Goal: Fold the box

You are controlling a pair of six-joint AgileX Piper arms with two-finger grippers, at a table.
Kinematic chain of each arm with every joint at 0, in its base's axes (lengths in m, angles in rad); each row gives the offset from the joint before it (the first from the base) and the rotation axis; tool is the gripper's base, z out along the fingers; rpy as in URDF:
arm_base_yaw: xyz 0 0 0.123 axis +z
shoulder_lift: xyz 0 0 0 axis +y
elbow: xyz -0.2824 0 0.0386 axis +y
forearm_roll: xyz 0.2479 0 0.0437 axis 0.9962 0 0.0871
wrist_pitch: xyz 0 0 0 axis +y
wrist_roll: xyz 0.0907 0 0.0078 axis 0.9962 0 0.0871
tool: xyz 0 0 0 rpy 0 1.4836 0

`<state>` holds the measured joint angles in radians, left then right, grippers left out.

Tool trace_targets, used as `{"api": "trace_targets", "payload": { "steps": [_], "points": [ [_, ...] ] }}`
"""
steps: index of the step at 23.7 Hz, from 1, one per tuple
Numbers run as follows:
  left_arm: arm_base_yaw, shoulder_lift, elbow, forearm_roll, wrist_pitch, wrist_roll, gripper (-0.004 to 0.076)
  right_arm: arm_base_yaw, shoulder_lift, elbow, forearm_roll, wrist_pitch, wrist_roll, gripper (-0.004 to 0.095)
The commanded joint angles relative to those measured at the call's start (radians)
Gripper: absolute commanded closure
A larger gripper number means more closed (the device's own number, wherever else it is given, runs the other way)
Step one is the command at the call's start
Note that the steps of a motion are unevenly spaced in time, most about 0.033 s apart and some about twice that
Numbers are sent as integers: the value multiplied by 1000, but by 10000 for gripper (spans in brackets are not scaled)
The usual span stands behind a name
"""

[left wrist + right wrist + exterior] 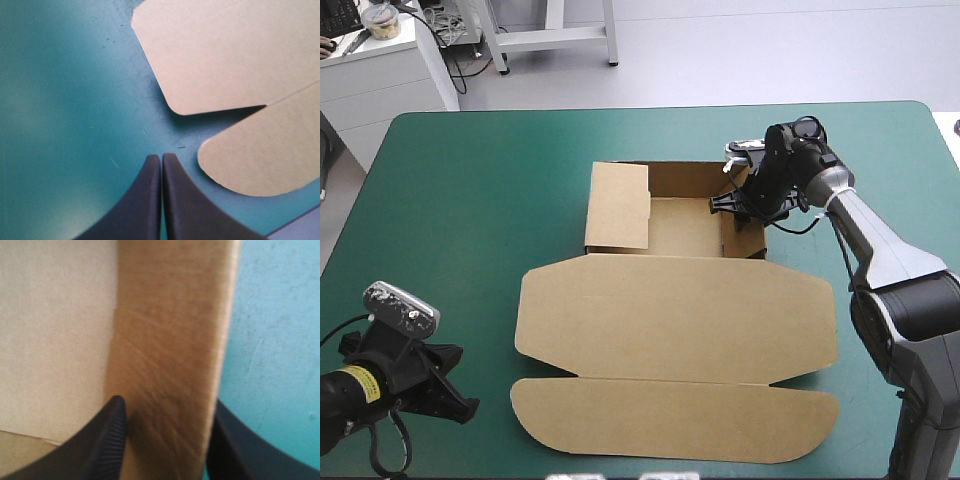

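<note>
The brown box [675,310] lies mid-table, its lid and rounded front flap flat toward the front edge. At the far end the walls stand up around a tray, and a left flap [618,205] leans in over it. My right gripper [738,205] is at the tray's right wall [170,340], closing on it, with one finger [107,432] inside and the other outside. My left gripper [460,400] is shut with nothing in it, well above the teal-green cover near the front left corner. Its tip [161,157] is just short of the flap's rounded corner [250,160].
Bare teal-green cover [470,200] surrounds the box on the left, the far side and the right. The table's front edge [300,225] runs close beside the left gripper. A white cabinet [380,70] stands beyond the far left corner.
</note>
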<state>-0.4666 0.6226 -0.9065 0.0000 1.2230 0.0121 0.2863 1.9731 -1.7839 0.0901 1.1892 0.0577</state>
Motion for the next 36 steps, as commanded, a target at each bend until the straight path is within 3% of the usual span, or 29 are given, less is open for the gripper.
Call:
{"api": "trace_targets", "payload": {
  "steps": [1,8,14,25,34,36],
  "points": [
    [-5,-27,-14,0,-54,1,734,-3,-37,-26,28,10,-15,933],
    [-5,-37,-14,0,-46,1,734,-50,-37,-171,-7,62,-20,927],
    [-5,-37,-14,0,-59,1,734,-322,-66,-363,-32,58,-73,928],
    [-5,-37,-14,26,-59,1,734,-690,3,-364,-24,22,-100,928],
    [-5,-37,-14,109,-61,1,734,-791,92,-363,25,65,-110,923],
    [-5,-37,-14,120,-61,1,734,-801,104,-362,24,65,-110,885]
  ]
}}
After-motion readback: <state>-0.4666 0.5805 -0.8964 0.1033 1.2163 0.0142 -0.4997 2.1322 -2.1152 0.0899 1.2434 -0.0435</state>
